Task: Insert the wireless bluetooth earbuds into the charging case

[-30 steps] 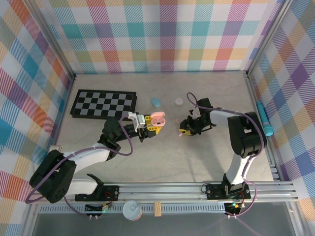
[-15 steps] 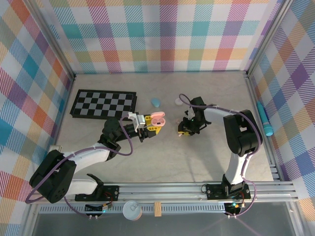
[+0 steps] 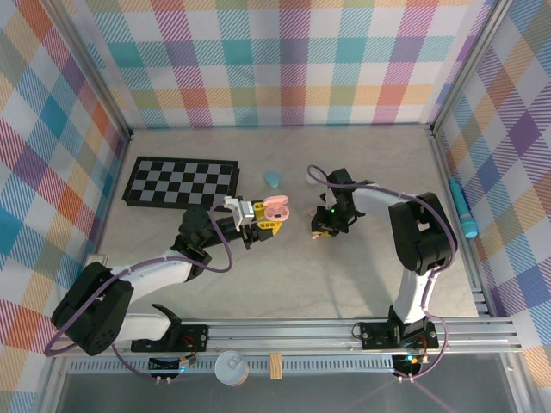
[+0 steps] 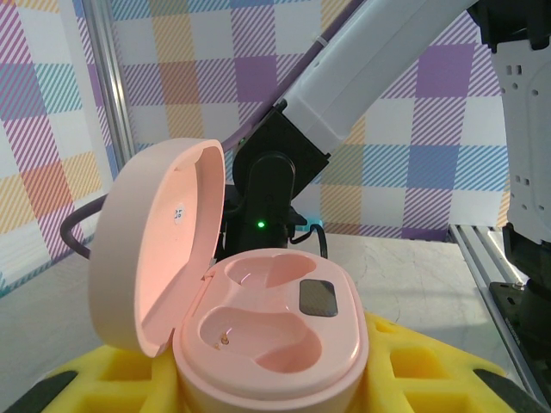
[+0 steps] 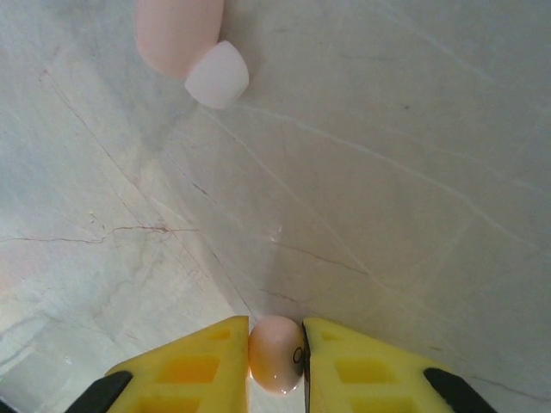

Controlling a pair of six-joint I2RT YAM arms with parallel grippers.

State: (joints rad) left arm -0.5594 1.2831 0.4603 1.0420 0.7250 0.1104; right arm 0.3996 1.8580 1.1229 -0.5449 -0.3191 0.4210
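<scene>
My right gripper (image 5: 275, 368) is pinched shut on a pink earbud (image 5: 275, 348) down at the table, while the pink case (image 4: 267, 331), lid open and clamped in my left gripper (image 3: 263, 221), sits nearby to its left.

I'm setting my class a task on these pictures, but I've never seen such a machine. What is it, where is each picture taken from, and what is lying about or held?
These are two robot arms bolted at the near edge of a table, each ending in a two-finger gripper. The overhead picture looks down from above and behind them; the other two come from a camera on each wrist. The left gripper holds an open pink case with both sockets empty. The right gripper pinches a small pink earbud; a second earbud lies on the table nearby. Also on the table: a chessboard and a light blue case.
</scene>
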